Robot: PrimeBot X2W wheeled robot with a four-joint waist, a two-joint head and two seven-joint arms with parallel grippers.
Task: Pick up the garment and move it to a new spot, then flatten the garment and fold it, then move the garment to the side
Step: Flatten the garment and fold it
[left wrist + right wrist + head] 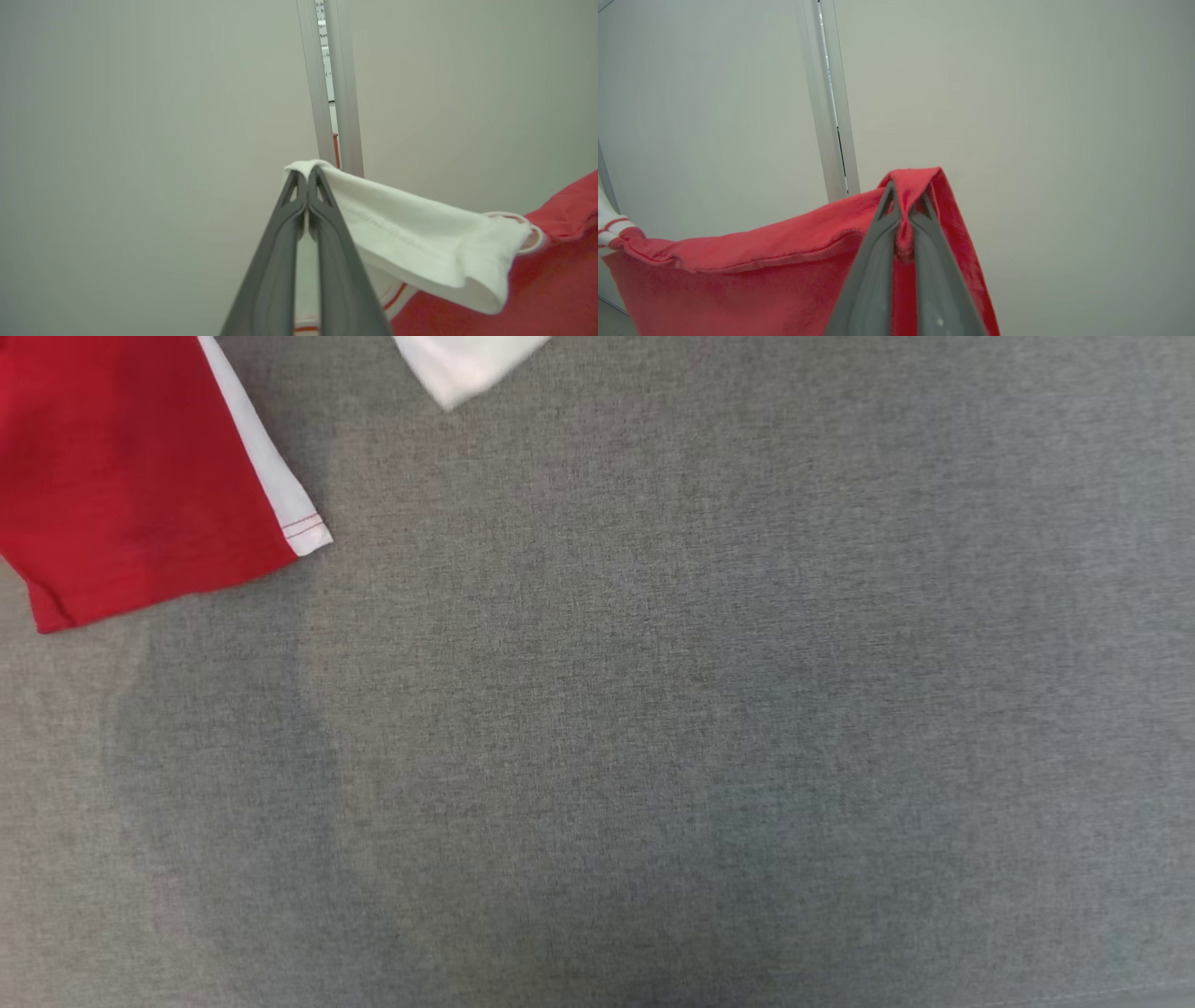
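**A:** Where's the garment [140, 476] at?

**B:** Strung between both arms. In the head view its red-and-white hem pokes in at the top left, over the grey fabric surface [653, 728].

**A:** Grippers?

**B:** Both clamped tight. The left gripper [306, 176] is pinching a white edge and the right gripper [906, 189] a bunched red fold, with a pale wall [1041, 116] behind.
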